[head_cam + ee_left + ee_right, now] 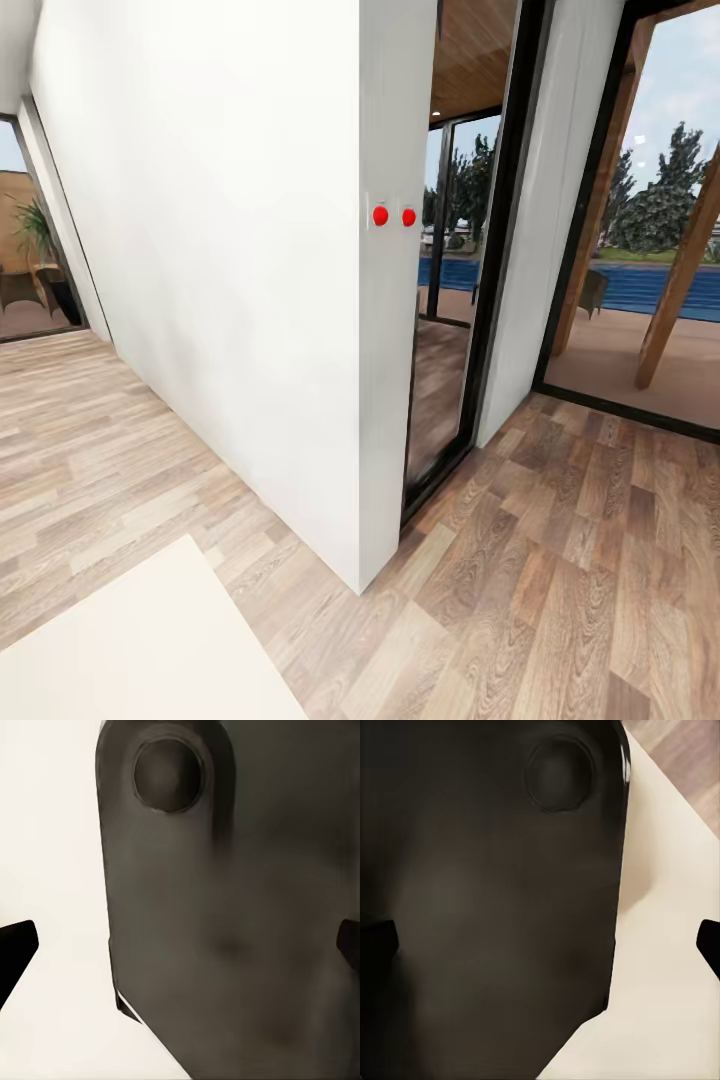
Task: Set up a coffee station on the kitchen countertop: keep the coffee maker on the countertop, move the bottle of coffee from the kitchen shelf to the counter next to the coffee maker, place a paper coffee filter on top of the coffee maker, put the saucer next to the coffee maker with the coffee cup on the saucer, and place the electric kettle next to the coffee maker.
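Nearest the head camera lies a flat cream-white panel (150,650) with a straight slanted edge, filling the lower left corner of that view; beyond it a pale wood-plank floor (560,600) spreads across the whole lower half, its boards laid in staggered lengths; a tall white wall block (220,250) rises from that floor through the middle, its narrow end face turned toward the camera; to the right of it stands a dark-framed glass door (450,300), then a white pillar (555,200), then a wide opening onto a terrace with slanting timber posts (680,290), a strip of blue pool water (640,285) and dark green trees (665,195) behind; far left, a small green potted plant (38,240) shows past the wall; smallest are two round red buttons (394,216) side by side on a pale plate on the wall's end face.

Each wrist view looks onto a large dark grey rounded robot casing (225,922) with a circular recess, close against the lens, with a cream-white surface (52,870) beside it; the left gripper (184,949) has both black fingertips well apart at the frame's edges, holding nothing; the right gripper (547,945) is likewise spread wide and empty, over the same sort of dark casing (487,907) and cream surface (660,967).
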Controlling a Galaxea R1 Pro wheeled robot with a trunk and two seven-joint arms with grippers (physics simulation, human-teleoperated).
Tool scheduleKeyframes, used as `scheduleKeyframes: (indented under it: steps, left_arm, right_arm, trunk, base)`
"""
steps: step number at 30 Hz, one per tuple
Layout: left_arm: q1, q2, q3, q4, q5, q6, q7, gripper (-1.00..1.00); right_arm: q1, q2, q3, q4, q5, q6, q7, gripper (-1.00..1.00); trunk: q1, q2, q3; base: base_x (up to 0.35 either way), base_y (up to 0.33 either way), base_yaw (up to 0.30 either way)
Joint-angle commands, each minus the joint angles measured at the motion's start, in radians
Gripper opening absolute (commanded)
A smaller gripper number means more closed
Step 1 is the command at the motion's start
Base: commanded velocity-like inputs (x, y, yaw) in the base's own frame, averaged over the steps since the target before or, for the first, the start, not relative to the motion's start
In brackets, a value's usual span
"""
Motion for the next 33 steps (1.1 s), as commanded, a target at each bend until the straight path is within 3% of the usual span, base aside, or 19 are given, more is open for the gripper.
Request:
scheduleKeyframes:
  steps: [1,3,22,26,31,32,33]
  left_arm:
    - [0.0,0.0,0.0,0.0,0.0,0.0,0.0,1.0]
    - [-0.002,-0.002,0.002,-0.002,0.002,-0.004,-0.011,1.0]
    - [-0.002,-0.002,0.002,-0.002,0.002,-0.004,-0.012,1.0]
    - [0.001,-0.018,0.005,-0.024,-0.004,-0.001,-0.001,1.0]
    - [0.004,-0.014,0.006,-0.052,-0.007,0.0,0.003,1.0]
    - [0.004,-0.014,0.006,-0.51,-0.007,0.0,0.004,1.0]
    - [0.004,-0.013,0.005,-0.522,-0.007,0.0,0.004,1.0]
  right_arm:
    - [0.0,0.0,0.0,0.0,0.0,0.0,0.0,1.0]
    - [-0.002,0.009,0.005,0.0,-0.002,-0.002,-0.001,1.0]
    - [-0.002,0.009,0.004,0.0,-0.002,-0.002,-0.001,1.0]
    - [-0.025,-0.013,0.001,-0.023,0.001,-0.003,-0.002,1.0]
    - [-0.054,-0.022,0.0,-0.051,0.003,-0.003,-0.003,1.0]
    - [-0.162,-0.023,0.0,-0.321,0.003,-0.003,-0.003,1.0]
    - [-0.164,-0.023,0.0,-0.327,0.003,-0.003,-0.003,1.0]
  trunk:
    - [0.0,0.0,0.0]
    - [0.0,0.0,0.0]
    - [0.0,0.0,0.0]
    - [0.0,0.0,0.0]
    - [0.0,0.0,0.0]
    - [0.0,0.0,0.0]
    - [0.0,0.0,0.0]
  base:
    - [0.0,0.0,0.0]
    - [0.0,0.0,0.0]
    - [0.0,0.0,0.0]
    - [0.0,0.0,0.0]
    - [0.0,0.0,0.0]
    - [0.0,0.0,0.0]
    - [0.0,0.0,0.0]
